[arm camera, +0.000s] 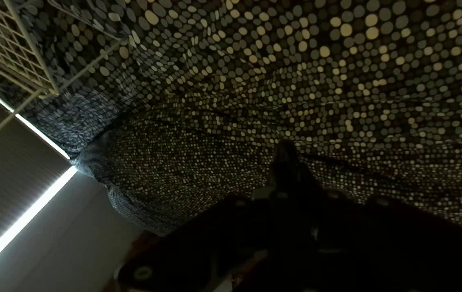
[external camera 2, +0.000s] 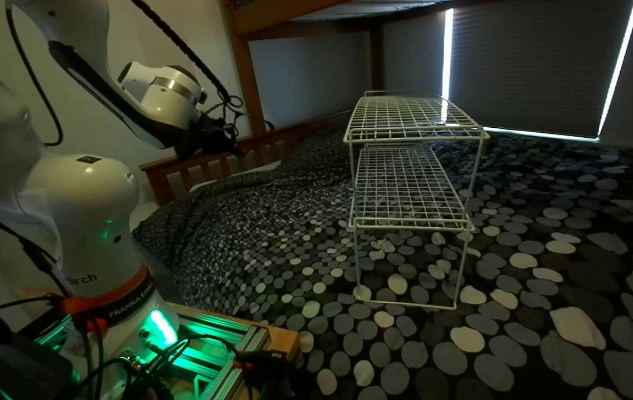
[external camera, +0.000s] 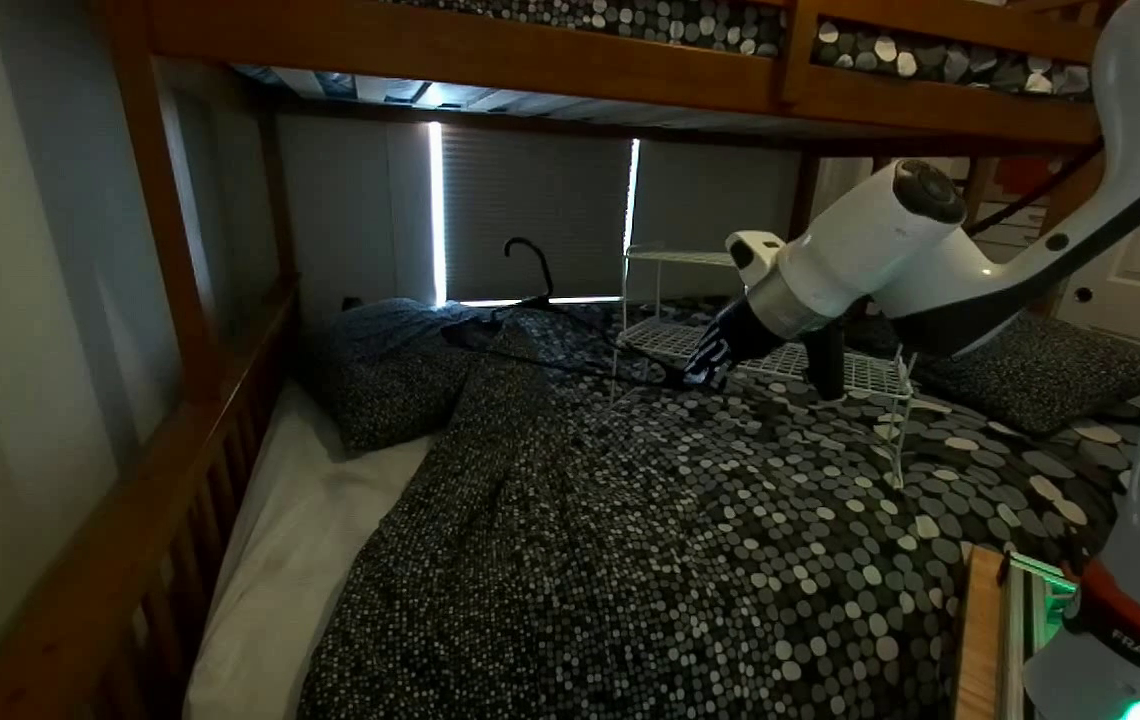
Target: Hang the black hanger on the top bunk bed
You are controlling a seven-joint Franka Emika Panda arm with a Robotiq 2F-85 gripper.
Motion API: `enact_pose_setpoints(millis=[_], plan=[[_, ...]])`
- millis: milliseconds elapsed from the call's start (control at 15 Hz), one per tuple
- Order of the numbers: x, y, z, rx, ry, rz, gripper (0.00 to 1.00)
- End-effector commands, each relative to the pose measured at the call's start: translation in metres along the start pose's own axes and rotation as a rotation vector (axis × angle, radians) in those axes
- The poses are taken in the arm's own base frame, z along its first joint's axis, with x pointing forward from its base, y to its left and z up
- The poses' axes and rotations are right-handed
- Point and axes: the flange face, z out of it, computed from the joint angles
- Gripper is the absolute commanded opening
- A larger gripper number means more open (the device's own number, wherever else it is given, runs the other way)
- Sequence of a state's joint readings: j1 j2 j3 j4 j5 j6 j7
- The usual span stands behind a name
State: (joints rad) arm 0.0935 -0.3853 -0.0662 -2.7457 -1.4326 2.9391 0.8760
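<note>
1. Hanger point(external camera: 539, 300): held by one end above the blanket point(external camera: 610, 580), lower than the top bunk point(external camera: 490, 50) and well apart from its rail. Hook points upward.
2. Gripper point(external camera: 698, 374): narrow, closed about the hanger's end in an exterior view. Wrist view too dark to read the grip itself.
3. Pillow point(external camera: 400, 385): lies behind the hanger's far end in an exterior view; whether they touch, cannot tell.
4. Rack point(external camera 2: 416, 134): white wire, two tiers, upright on the blanket in both exterior views.
5. Arm point(external camera: 835, 255): base lit green in both exterior views.
</note>
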Motion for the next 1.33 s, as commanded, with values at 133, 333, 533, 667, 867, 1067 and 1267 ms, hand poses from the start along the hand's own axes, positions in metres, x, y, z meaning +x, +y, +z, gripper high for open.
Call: enact_pose_setpoints(millis=[133,333,533,667,867,1067,1267], plan=[[-0.007,0.057,0.016,0.103,-0.054,0.077,0.02],[-0.006,0.075,0.005,0.203,-0.065,0.126,0.02],[-0.003,0.081,0.013,0.197,-0.065,0.131,0.08],[0.0,0.084,0.002,0.222,-0.051,0.139,0.08],[-0.001,0.083,-0.003,0.229,-0.043,0.143,0.08],[0.005,0.089,-0.006,0.223,-0.051,0.146,0.02],[0.034,0.123,-0.027,0.209,-0.072,0.229,0.02]])
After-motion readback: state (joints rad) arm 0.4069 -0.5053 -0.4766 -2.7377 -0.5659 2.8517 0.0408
